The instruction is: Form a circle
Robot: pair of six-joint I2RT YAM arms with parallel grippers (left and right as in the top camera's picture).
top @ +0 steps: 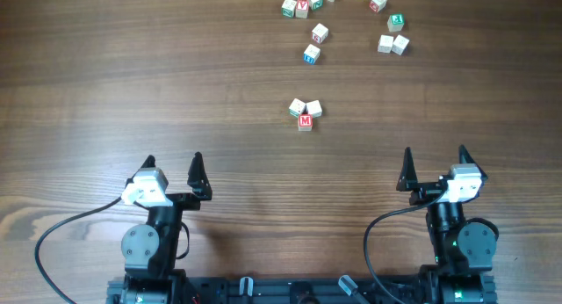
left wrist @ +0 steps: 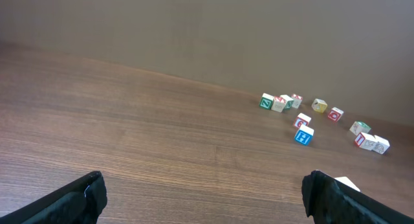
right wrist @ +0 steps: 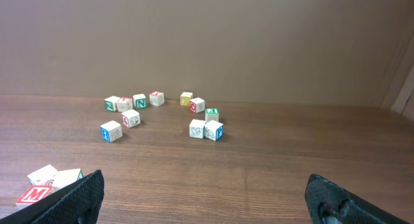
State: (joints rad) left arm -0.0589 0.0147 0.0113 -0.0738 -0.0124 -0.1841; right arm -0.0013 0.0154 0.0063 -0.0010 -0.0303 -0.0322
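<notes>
The small bunch of blocks (top: pixel 305 112), one with a red M, sits near the middle of the table (top: pixel 105 76), and its blocks touch each other. More loose blocks (top: pixel 319 32) lie spread out by the far edge. The left gripper (top: pixel 173 161) and the right gripper (top: pixel 435 155) sit near the near edge. Both are wide open and hold nothing.

Left claw (top: pixel 172 163) and right claw (top: pixel 435 156) both gape wide, pointing forward.
</notes>
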